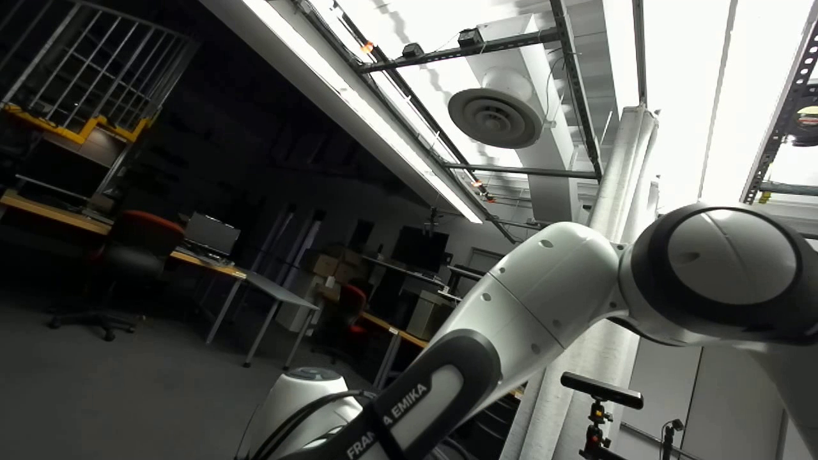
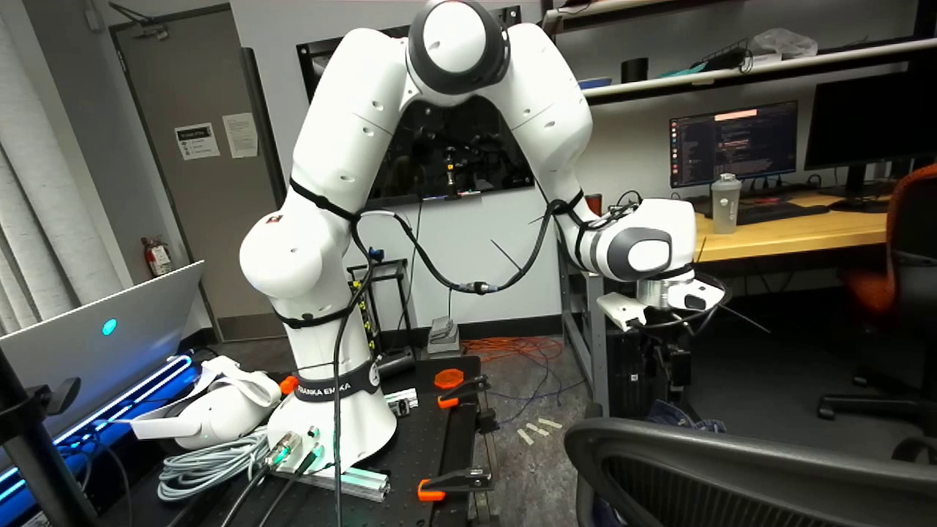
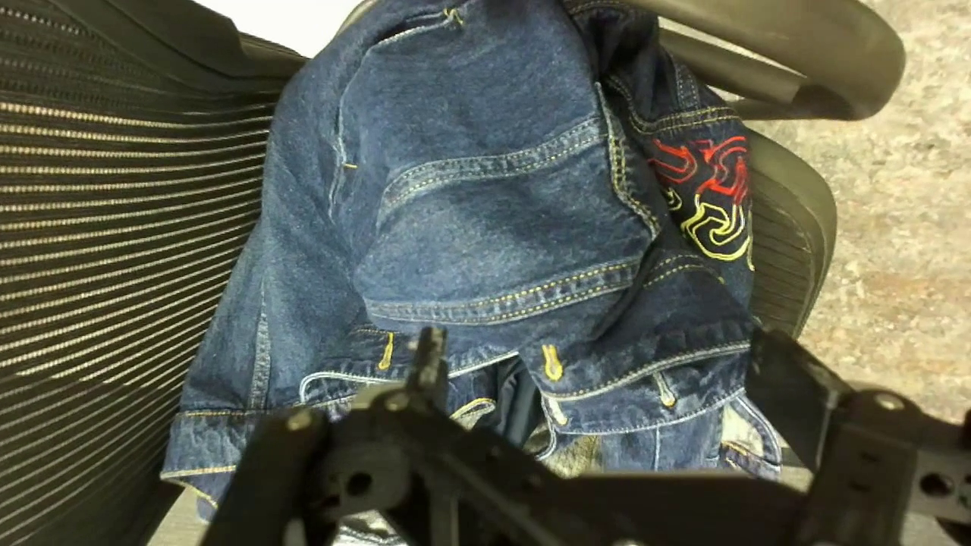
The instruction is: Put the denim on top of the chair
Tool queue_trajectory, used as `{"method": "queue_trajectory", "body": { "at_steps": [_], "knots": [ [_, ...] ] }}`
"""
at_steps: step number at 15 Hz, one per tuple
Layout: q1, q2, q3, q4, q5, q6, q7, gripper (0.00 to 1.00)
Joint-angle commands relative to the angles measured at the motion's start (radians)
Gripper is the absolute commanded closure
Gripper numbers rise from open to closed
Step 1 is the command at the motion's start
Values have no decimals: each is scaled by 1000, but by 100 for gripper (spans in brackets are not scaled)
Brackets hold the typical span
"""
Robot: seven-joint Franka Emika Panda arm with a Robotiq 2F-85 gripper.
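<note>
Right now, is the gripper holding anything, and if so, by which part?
Nothing is held: the gripper stands wide open, and the denim lies on the chair.

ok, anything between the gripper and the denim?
Nothing visible. In the wrist view the open gripper faces the denim lying on the chair, with no other object showing between them. The armrest sits at upper right, away from the gripper.

In an exterior view, a shaker bottle [image 2: 725,206] stands on a desk [image 2: 801,229] beyond the claw [image 3: 598,339], a lit monitor [image 2: 732,146] farther beyond; orange cable [image 2: 512,347] lies on the floor [image 2: 531,476], lower than the claw.
</note>
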Motion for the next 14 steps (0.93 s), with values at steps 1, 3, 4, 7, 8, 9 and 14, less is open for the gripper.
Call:
{"method": "queue_trajectory", "body": {
  "at_steps": [1,3,4,7,8,9,14],
  "knots": [
    [18,120,-13,148,-28,-82,-68,0],
    [14,169,-5,202,-25,-119,-102,0],
    [15,192,-4,228,-27,-133,-118,0],
    [9,261,8,308,-23,-191,-174,0],
    [6,284,7,334,-24,-210,-190,0],
    [7,304,7,358,-25,-231,-201,0],
    [-1,394,17,466,-15,-340,-247,0]
  ]
}}
